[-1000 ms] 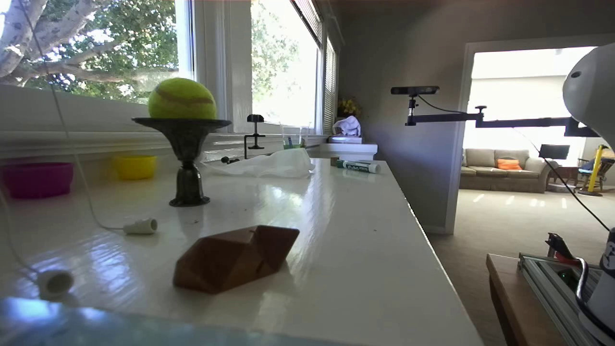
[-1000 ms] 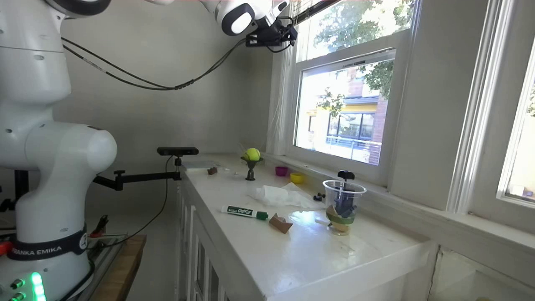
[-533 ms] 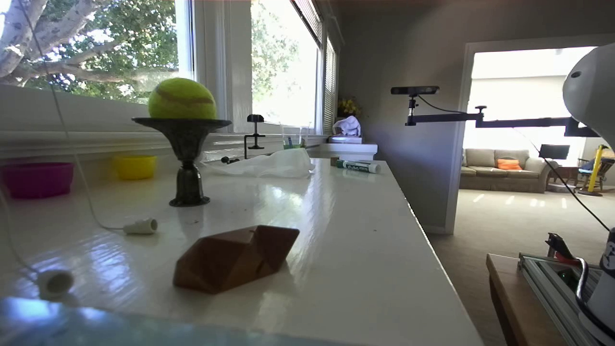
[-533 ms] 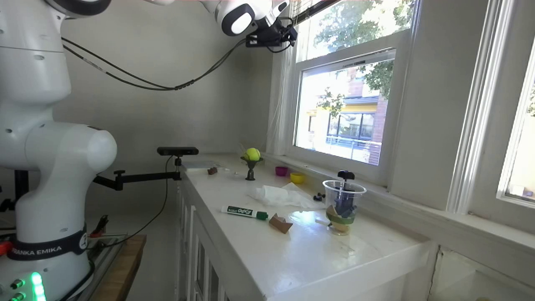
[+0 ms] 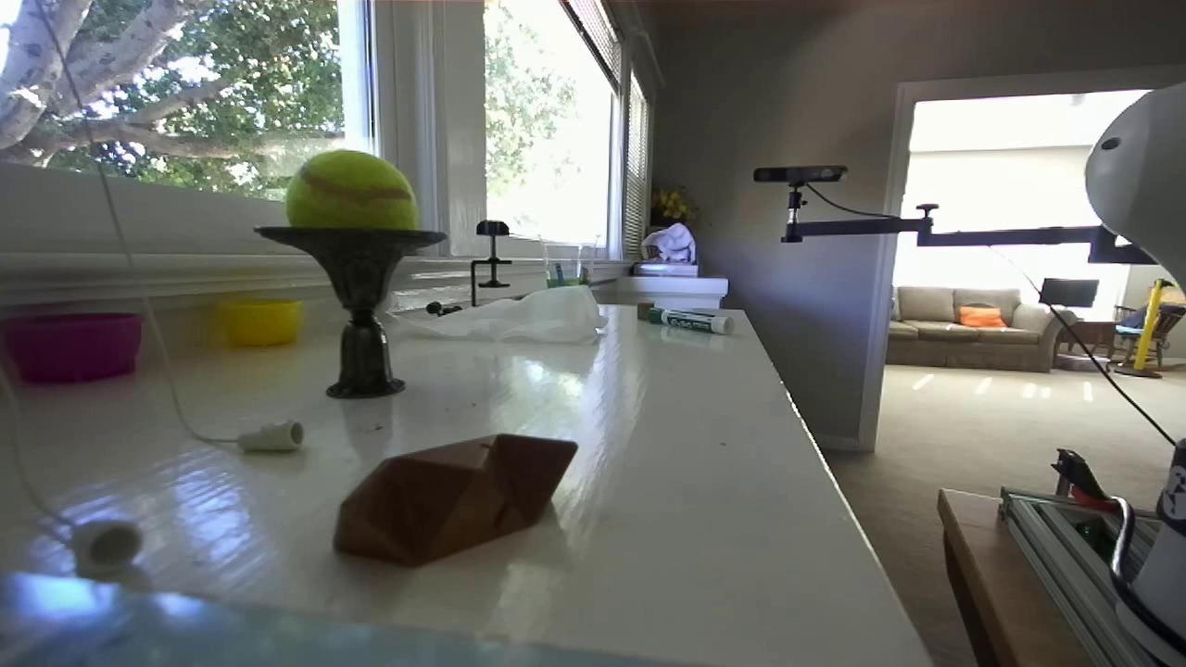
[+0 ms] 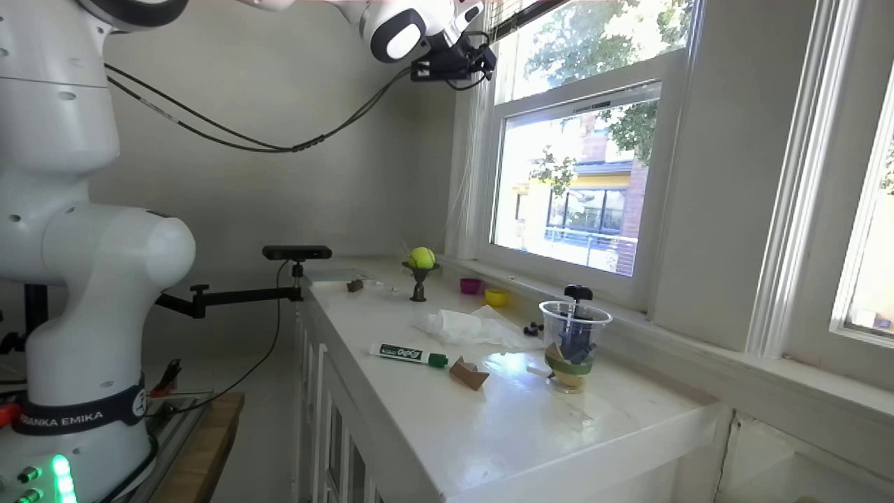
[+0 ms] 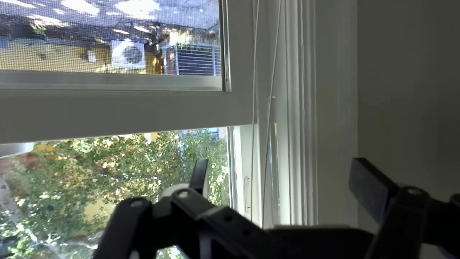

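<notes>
Bright daylight on a glossy white counter [image 6: 489,433], grey wall [image 6: 279,188] beyond; from the left in an exterior view it's the white arm [image 6: 112,258], arched overhead, green lights [image 6: 63,478] glowing at its base; next along, a black camera [image 6: 297,252] on a bracket [image 6: 244,298] by the counter's edge; then a brown faceted block [image 6: 355,285], and a marker [image 6: 408,354] flat on its side; behind that, a dark stand [image 6: 418,285], upright, a yellow-green tennis ball [image 6: 421,258] perched on its dish; and look up, well above the lot, the gripper [image 7: 278,171] hangs high near the window [image 6: 576,168], jaws spread wide; two thin cords [image 7: 253,108] show between them in the wrist view, running alongside the window's frame, though whether anything touches, can't tell from here; down again to a crumpled translucent sheet [image 6: 454,327], with a brown angular piece [image 6: 469,374] just beside the marker's green cap; a purple cup [image 6: 470,286] and a yellow cup [image 6: 496,298], close neighbours near the sill [image 6: 768,377]; and furthest right on the counter, a clear cup [image 6: 550,335] stands upright, blue and green shapes showing through its side; a black knob [image 6: 578,292] pokes up at the rim, inside the cup or behind it, hard to say!
</notes>
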`<state>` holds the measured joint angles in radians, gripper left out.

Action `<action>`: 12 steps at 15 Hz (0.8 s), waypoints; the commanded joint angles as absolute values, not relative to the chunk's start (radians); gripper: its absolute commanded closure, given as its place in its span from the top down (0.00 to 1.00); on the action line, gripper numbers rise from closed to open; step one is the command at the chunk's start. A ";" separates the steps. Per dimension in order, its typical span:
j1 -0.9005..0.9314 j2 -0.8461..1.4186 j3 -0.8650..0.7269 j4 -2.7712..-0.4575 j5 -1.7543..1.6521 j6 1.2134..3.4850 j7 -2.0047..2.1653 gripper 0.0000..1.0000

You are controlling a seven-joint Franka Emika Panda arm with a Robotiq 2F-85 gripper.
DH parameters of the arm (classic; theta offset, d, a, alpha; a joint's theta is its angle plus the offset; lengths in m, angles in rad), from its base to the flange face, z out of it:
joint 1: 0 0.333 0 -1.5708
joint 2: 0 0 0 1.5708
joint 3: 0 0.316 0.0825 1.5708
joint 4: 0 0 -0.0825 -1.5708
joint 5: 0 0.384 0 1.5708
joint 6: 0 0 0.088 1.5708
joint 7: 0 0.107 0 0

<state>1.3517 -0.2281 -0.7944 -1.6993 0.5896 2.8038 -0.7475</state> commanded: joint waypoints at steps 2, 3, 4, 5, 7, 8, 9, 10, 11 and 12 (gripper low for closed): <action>1.359 -0.209 -0.810 -1.675 0.603 2.793 -0.752 1.00; 1.357 -0.210 -0.809 -1.678 0.601 2.794 -0.750 1.00; 1.356 -0.210 -0.810 -1.680 0.600 2.795 -0.749 1.00; 1.357 -0.210 -0.811 -1.681 0.602 2.797 -0.748 1.00; 1.359 -0.209 -0.815 -1.680 0.605 2.797 -0.752 1.00; 1.358 -0.208 -0.817 -1.681 0.605 2.798 -0.751 1.00; 1.356 -0.209 -0.819 -1.684 0.604 2.798 -0.750 1.00; 1.358 -0.209 -0.823 -1.686 0.609 2.801 -0.751 1.00; 1.360 -0.209 -0.828 -1.686 0.613 2.802 -0.753 1.00; 1.361 -0.209 -0.833 -1.686 0.615 2.801 -0.754 1.00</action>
<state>1.3517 -0.2177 -0.8141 -1.6993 0.5896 2.8038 -0.7475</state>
